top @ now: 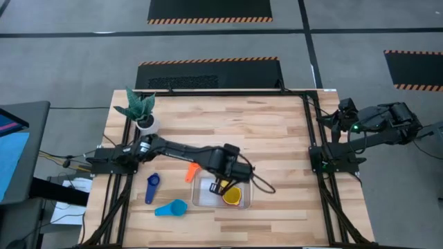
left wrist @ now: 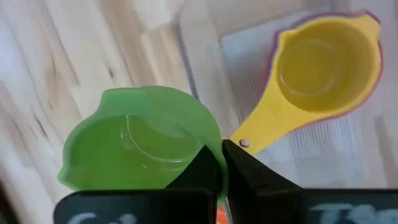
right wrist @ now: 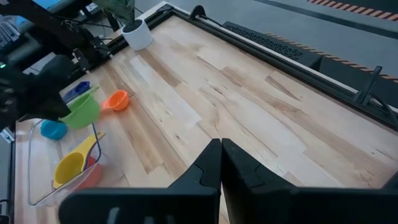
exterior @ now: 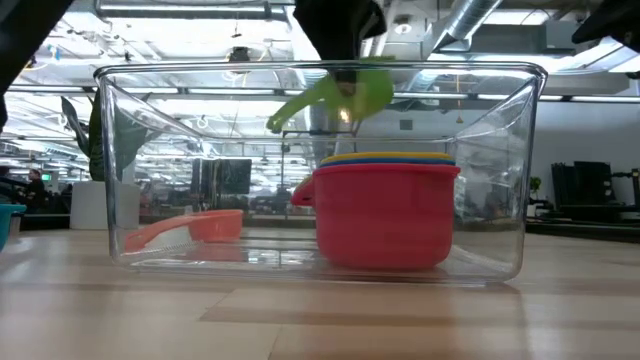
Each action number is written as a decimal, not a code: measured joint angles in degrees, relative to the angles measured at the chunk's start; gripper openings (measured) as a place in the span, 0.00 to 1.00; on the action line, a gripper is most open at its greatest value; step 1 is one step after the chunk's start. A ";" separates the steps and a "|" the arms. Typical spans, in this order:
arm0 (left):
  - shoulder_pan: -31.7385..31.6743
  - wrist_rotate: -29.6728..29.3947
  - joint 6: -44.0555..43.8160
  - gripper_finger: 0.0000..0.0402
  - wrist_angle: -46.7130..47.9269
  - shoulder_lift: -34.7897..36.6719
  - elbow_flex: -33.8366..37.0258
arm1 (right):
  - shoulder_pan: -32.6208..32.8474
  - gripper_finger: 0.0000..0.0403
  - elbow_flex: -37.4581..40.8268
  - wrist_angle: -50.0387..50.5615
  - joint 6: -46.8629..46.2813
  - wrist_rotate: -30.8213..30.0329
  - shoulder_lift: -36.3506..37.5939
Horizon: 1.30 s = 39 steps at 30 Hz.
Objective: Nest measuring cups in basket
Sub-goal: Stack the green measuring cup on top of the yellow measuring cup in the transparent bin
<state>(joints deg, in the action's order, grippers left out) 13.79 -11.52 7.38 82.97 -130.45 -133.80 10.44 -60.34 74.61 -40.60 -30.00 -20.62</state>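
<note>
My left gripper (top: 220, 184) is shut on the green cup (left wrist: 137, 149) and holds it above the clear basket (exterior: 500, 180). The red cup (exterior: 385, 215) stands on the basket floor with the yellow cup (left wrist: 323, 62) nested in it and a blue rim (exterior: 392, 156) between them. The orange cup (top: 192, 171), the navy cup (top: 152, 187) and the light blue cup (top: 172, 207) lie on the table to the left of the basket. My right gripper (right wrist: 221, 155) is shut and empty at the table's right edge. My left gripper pinches the green cup's wall at the rim (left wrist: 214, 149), one finger (left wrist: 202, 168) inside the bowl and the other (left wrist: 252, 180) outside. The fingers come from above, pointing down. The cup (exterior: 345, 95) hangs tilted, clear of the basket and above the nested cups.
A white plant pot (top: 145, 123) with a green plant stands at the table's far left corner. Bare tabletop lies between the basket and the right arm (top: 367, 128).
</note>
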 joint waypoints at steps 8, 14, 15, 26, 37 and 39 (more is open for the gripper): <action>3.67 2.64 9.33 0.00 -0.27 0.09 1.25 | -0.02 0.06 0.00 0.20 0.04 0.00 0.01; 5.84 10.95 16.18 0.00 -2.79 0.09 1.27 | 0.00 0.06 0.00 2.10 0.09 0.00 0.00; 5.88 13.44 16.77 0.00 -3.79 0.09 1.64 | -0.01 0.06 0.00 2.10 0.07 0.00 0.00; 6.13 13.89 17.45 0.00 -13.41 0.07 8.65 | -0.01 0.06 0.00 2.16 0.07 0.01 0.01; 7.20 11.33 21.33 0.00 -13.51 0.00 10.38 | -0.02 0.06 0.00 3.08 0.09 0.00 0.00; 7.20 11.33 21.61 0.00 -13.58 0.00 10.38 | -0.02 0.06 0.00 3.08 0.09 0.00 0.02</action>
<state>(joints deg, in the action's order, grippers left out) 20.99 -0.19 28.99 69.39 -130.45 -123.42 10.41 -60.34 77.69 -40.51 -30.00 -20.60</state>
